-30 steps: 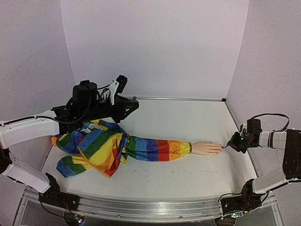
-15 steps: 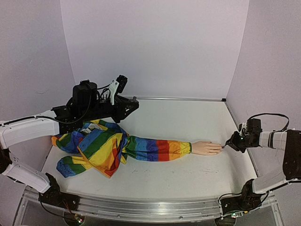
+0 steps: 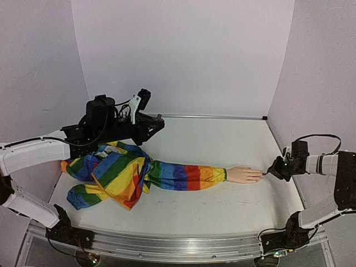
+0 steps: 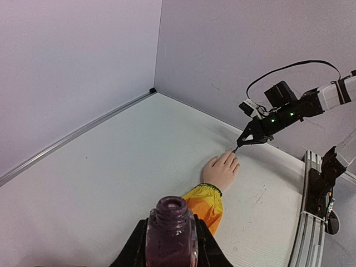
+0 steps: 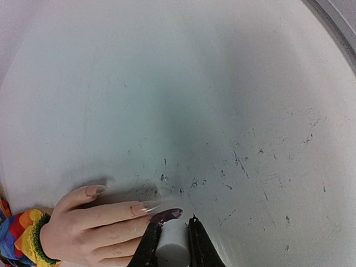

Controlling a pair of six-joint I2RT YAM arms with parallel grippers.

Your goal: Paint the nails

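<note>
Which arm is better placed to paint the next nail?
Right. The right gripper holds the brush cap at the mannequin hand's nails; the left gripper holds the open polish bottle, far from them.

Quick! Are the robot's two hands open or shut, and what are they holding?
Left gripper: shut on the open nail polish bottle.
Right gripper: shut on the white brush cap.

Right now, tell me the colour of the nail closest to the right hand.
The nail is dark purple, clearest in the right wrist view.
</note>
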